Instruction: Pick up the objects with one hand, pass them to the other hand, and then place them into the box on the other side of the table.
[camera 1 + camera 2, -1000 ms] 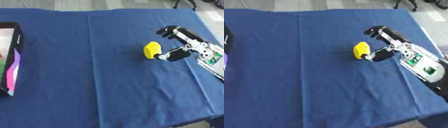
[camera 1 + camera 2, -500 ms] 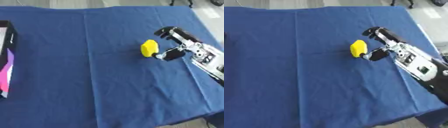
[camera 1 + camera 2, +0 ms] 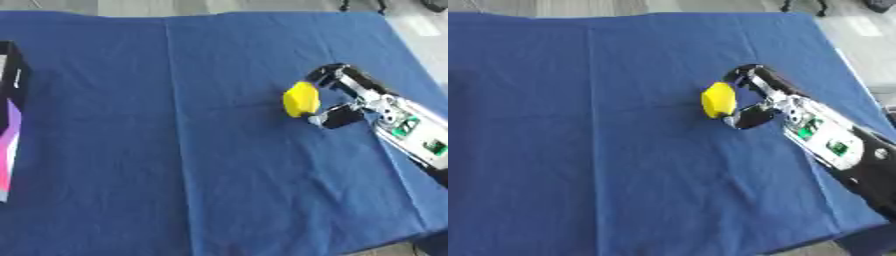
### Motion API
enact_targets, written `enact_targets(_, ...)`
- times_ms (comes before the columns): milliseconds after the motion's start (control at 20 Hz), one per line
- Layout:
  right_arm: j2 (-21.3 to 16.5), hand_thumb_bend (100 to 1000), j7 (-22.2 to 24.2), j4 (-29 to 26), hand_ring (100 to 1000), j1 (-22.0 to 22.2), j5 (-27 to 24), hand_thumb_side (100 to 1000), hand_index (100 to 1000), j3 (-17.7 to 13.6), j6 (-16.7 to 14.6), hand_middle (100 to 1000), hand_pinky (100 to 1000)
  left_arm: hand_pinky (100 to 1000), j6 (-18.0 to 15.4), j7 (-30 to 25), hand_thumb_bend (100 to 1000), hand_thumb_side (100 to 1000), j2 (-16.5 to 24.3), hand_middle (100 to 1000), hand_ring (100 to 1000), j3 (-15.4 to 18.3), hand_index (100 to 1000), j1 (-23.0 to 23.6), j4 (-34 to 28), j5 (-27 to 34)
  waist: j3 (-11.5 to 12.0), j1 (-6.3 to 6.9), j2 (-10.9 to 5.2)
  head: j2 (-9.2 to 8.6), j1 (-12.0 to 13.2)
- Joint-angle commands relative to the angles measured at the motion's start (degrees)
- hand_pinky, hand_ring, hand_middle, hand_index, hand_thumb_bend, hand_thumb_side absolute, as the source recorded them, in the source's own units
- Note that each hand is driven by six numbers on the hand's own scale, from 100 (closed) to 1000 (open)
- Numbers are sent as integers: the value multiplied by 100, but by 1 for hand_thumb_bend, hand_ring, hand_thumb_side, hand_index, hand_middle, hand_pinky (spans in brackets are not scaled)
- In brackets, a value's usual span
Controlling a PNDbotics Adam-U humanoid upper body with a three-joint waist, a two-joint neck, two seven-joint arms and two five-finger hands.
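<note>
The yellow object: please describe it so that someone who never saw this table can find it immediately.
Look at the blue cloth that covers the table, then go to its right half, where the robot's right hand reaches in. The yellow object sits between that hand's curled fingers and thumb. It is small and rounded, and the only yellow thing on the cloth; the box stands far away at the left edge.

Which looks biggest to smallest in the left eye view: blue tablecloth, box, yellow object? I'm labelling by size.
1. Blue tablecloth, filling most of the view.
2. Box, though the left edge cuts it off.
3. Yellow object, pinched by the right robot hand.
</note>
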Motion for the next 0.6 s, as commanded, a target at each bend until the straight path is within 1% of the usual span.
enact_targets(50, -89, 440, -147, 30, 759, -33, -57, 100, 750, -50, 3, 700, 764, 1000, -8, 30, 100, 376, 156, 614, 713, 81, 707, -109, -110, -16, 10, -3, -7, -83, -36)
enact_targets(100, -81, 438, -197, 47, 756, -37, -64, 100, 743, -45, 17, 687, 764, 1000, -7, 31, 100, 375, 159, 614, 712, 80, 707, -110, -111, -24, 13, -4, 1, -83, -45)
enact_targets(350, -74, 438, -282, 74, 756, -43, -79, 100, 743, -23, 32, 687, 764, 1000, -7, 32, 100, 375, 159, 614, 712, 78, 707, -111, -112, -40, 16, -4, 10, -83, -56)
enact_targets(400, -65, 352, -297, 71, 692, -45, -82, 100, 649, -25, 27, 522, 746, 1000, -8, 34, 100, 375, 158, 610, 710, 78, 704, -113, -114, -40, 16, -4, 11, -80, -51)
enact_targets(500, -39, 330, -417, 44, 666, -40, -133, 100, 617, -32, -1, 483, 730, 1000, -16, 58, 100, 364, 155, 617, 717, 79, 708, -115, -128, -48, 17, -4, 6, -67, -39)
enact_targets(600, -45, 323, -553, 8, 658, -18, -221, 100, 600, -23, -18, 474, 727, 1000, -23, 87, 100, 361, 153, 632, 714, 76, 716, -101, -130, -59, 13, -4, -12, -51, -28)
